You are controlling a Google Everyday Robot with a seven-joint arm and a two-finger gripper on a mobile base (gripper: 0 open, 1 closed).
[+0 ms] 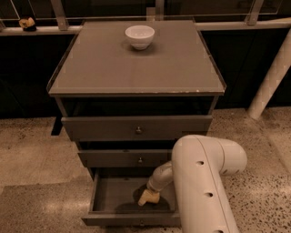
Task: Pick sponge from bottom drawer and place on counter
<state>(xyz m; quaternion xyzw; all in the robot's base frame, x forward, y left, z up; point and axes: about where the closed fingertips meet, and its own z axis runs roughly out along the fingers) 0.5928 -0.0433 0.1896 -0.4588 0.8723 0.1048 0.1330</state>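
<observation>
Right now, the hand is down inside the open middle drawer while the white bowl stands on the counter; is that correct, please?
Not quite. The camera view shows the hand down inside the open bottom drawer, the lowest of the three, not the one above it. The rest holds: the white bowl stands on the counter.

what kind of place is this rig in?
Probably an indoor test area, not a home kitchen: a lone drawer cabinet on a speckled polished floor, with a railing behind it. The pincer is down in the bottom drawer.
</observation>
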